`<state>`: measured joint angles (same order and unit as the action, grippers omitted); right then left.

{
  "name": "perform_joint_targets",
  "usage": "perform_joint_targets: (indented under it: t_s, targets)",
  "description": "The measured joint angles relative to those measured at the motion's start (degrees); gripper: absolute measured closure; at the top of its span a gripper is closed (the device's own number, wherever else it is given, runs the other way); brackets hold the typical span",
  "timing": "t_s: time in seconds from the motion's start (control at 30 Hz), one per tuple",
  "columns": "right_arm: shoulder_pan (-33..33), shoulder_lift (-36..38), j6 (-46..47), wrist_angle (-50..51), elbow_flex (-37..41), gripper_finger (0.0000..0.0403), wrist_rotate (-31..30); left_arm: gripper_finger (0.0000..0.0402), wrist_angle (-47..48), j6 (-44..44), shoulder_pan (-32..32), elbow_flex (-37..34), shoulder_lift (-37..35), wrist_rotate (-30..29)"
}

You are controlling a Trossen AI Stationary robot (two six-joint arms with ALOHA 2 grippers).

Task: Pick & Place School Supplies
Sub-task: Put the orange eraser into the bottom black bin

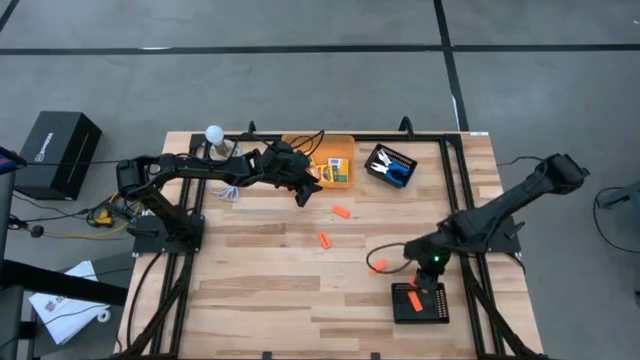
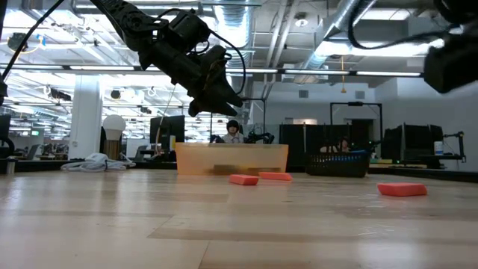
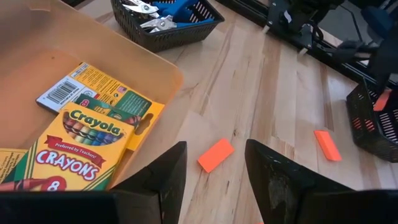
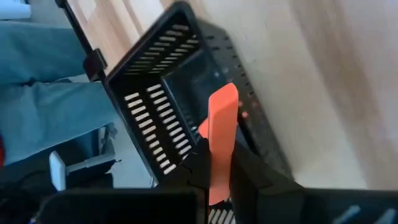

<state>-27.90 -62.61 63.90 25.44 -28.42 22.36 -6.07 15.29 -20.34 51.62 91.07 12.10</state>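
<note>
Right hand (image 4: 214,168) pinching orange piece (image 4: 221,134) above black tray (image 4: 155,106); left hand (image 3: 214,174) spread beside bin rim (image 3: 168,68).

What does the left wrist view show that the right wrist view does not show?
Only the left wrist view shows the Crayola crayon boxes lying in the translucent orange bin, the scissors in a black tray, two orange pieces loose on the table, and the open left gripper. The right wrist view shows the right gripper shut on an orange piece above another black tray. Both show the wooden table.
</note>
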Motion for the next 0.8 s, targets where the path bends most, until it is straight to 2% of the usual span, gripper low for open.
perform_joint_targets:
  t_s: [0.1, 0.47, 0.63, 0.8]
  targets:
    - [-1.97, -1.21, 1.93, -4.59, 1.84, 0.038, -0.66, 0.0243, -0.04, 0.0, 0.0, 0.0, 0.0, 0.01]
    - [-6.0, -6.43, 1.99, -8.84, 2.26, 0.038, -1.1, 0.0243, -0.4, 0.0, 0.0, 0.01, 0.0, 0.02]
    - [-6.74, -5.11, 3.05, -9.76, 2.26, 0.0382, -1.76, 0.0243, -0.42, 0.0, 0.0, 0.02, 0.0, 0.02]
    - [-6.99, -1.45, 4.45, -9.52, 2.26, 0.0382, -6.4, 0.0243, -0.42, -0.01, 0.0, 0.0, 0.0, 0.02]
